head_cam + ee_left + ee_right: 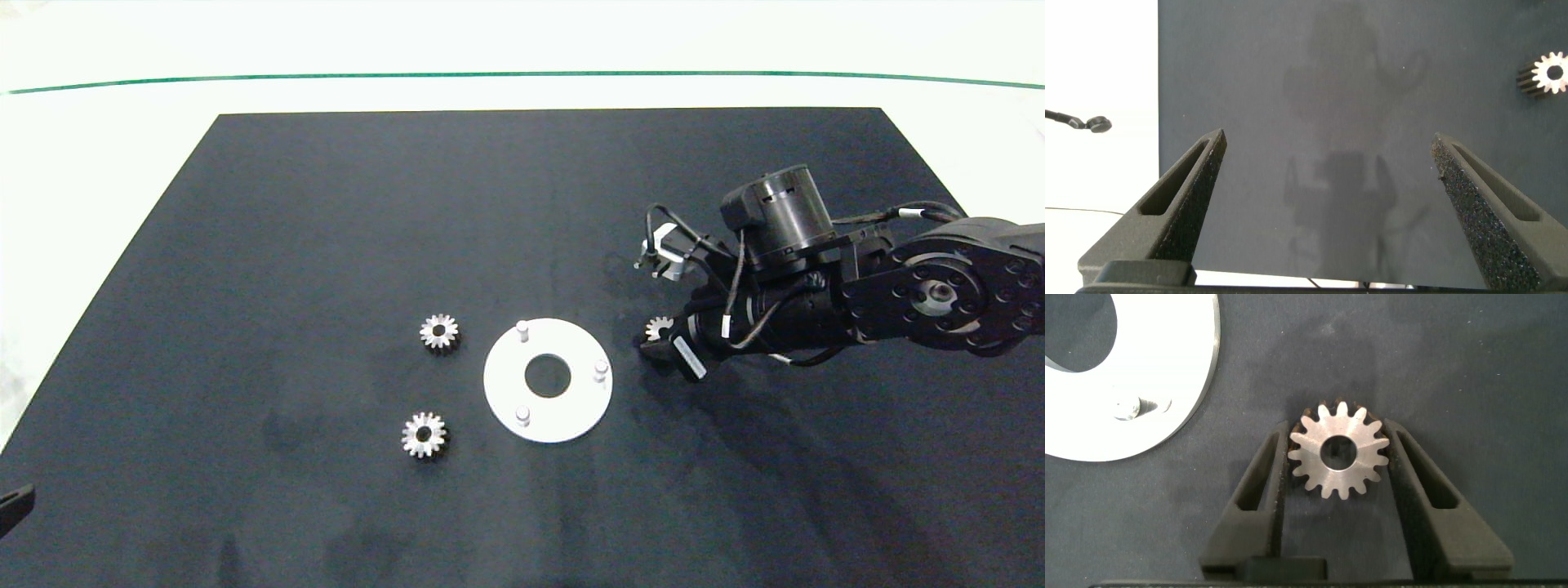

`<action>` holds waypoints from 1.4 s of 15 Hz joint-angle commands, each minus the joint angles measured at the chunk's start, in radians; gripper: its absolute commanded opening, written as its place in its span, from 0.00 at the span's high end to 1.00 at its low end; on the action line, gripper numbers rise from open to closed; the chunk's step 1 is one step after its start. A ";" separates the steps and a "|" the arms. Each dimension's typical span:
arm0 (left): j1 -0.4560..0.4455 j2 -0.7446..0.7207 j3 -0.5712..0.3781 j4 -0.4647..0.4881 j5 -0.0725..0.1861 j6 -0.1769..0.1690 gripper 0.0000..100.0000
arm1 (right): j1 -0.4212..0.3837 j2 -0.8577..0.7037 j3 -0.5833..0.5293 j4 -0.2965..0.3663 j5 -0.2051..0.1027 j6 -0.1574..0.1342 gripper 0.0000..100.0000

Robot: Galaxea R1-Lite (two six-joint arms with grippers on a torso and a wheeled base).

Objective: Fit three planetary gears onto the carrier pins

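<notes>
Grey fingers of the right gripper sit closed against opposite sides of one planetary gear, which lies flat with its bore pointing up, low over the black mat toward its right edge. The white carrier disc lies just beside that gear, toward the mat's middle, and its nearest carrier pin stands upright on the rim facing the gripper, so I judge the coming move a short carry over that peg. Two more gears lie flat beyond the disc's far side. The left gripper hangs spread wide and empty near the mat's left edge.
</notes>
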 commanded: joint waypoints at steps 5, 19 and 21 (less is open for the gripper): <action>0.000 -0.005 0.000 0.005 0.001 0.001 0.00 | 0.023 -0.037 0.001 0.005 -0.001 -0.001 0.72; 0.017 -0.033 0.000 0.009 0.001 0.004 0.00 | 0.229 -0.062 -0.059 0.037 -0.072 0.051 0.72; 0.017 -0.033 0.000 0.009 0.001 0.004 0.00 | 0.227 -0.060 -0.056 0.037 -0.073 0.051 0.72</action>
